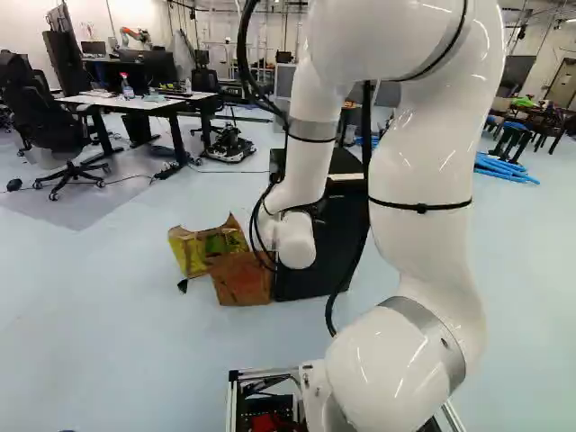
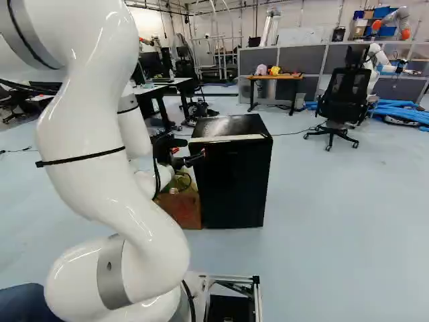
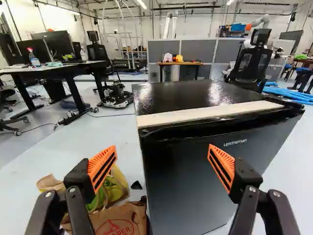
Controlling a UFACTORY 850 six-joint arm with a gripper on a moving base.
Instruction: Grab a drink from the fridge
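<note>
In the right base view my gripper is up near the top left edge of the small black fridge. The wrist view shows the gripper open, its orange-padded fingers wide apart with nothing between them. Ahead of it stands the fridge, door shut, one finger in front of the door and the other out past its side edge. A pale strip runs along the front of the glossy top. Whether a finger touches the door I cannot tell. No drink shows; the fridge's inside is hidden.
A brown paper bag and a yellow-green bag sit on the floor beside the fridge. Farther off are desks, an office chair, grey partitions, blue tubes and another robot.
</note>
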